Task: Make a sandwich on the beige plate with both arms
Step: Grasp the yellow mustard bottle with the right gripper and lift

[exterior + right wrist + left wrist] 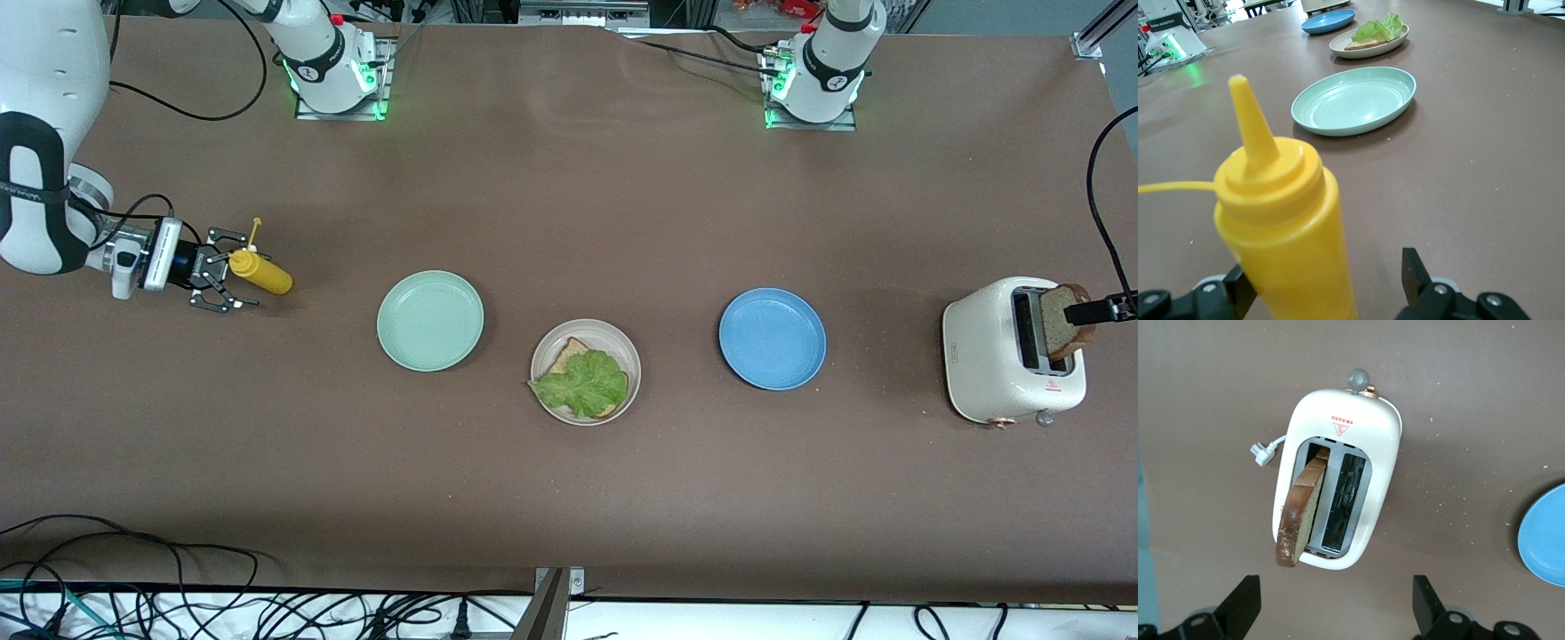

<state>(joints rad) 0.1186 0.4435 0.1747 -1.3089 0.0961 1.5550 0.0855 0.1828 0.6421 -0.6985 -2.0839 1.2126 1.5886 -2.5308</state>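
The beige plate [627,348] sits mid-table with one brown bread slice [569,356] and a green lettuce leaf [582,382] on top; it also shows as the plate [1368,48] with lettuce [1378,28]. A second bread slice [1062,320] [1301,513] leans out of a slot of the white toaster [987,356] [1378,447]. My left gripper [1102,310] [1337,590] hangs over the toaster's end, open and empty. My right gripper [233,271] [1328,277] stands open around a yellow squeeze bottle [262,274] [1285,220], one finger against it, a gap at the other.
A mint-green plate [430,320] [1355,101] lies between the bottle and the beige plate. A blue plate [772,338] [1545,537] lies between the beige plate and the toaster. The toaster's white plug [1261,453] rests on the table beside it.
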